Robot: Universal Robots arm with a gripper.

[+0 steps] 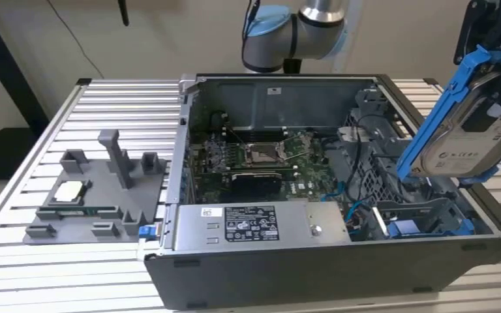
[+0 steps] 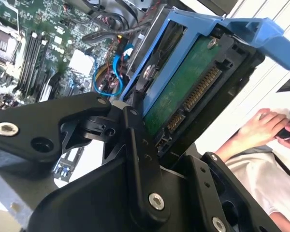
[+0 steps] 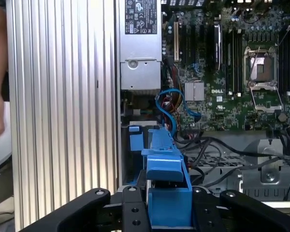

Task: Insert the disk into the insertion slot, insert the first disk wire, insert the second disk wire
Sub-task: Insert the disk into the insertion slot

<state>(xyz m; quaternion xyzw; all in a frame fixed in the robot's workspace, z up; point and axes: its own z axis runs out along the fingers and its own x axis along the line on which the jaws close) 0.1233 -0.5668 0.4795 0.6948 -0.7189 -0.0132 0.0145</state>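
Observation:
My gripper (image 1: pixel 497 78) is shut on the disk (image 1: pixel 468 147), a silver-grey drive with a white label in a bright blue carrier. It hangs tilted in the air over the open computer case's side on the exterior view's right. Below it sits the insertion slot (image 1: pixel 411 210), a grey drive-cage bay at the case's near corner. The disk is well above the slot and apart from it. In the second wrist view the disk's green underside (image 2: pixel 183 92) sits between my black fingers (image 2: pixel 135 125). The blue carrier's handle (image 3: pixel 166 166) shows in the first wrist view, over the bay. Blue wires (image 3: pixel 170 107) loop inside the case beside the bay.
Another blue carrier (image 1: pixel 429 228) lies in the cage. The motherboard (image 1: pixel 259 156) and silver power supply (image 1: pixel 259 225) fill the rest of the case. A grey fixture block (image 1: pixel 94 189) stands on the slatted table (image 1: pixel 24 261). A person's hand (image 2: pixel 266 128) is close by.

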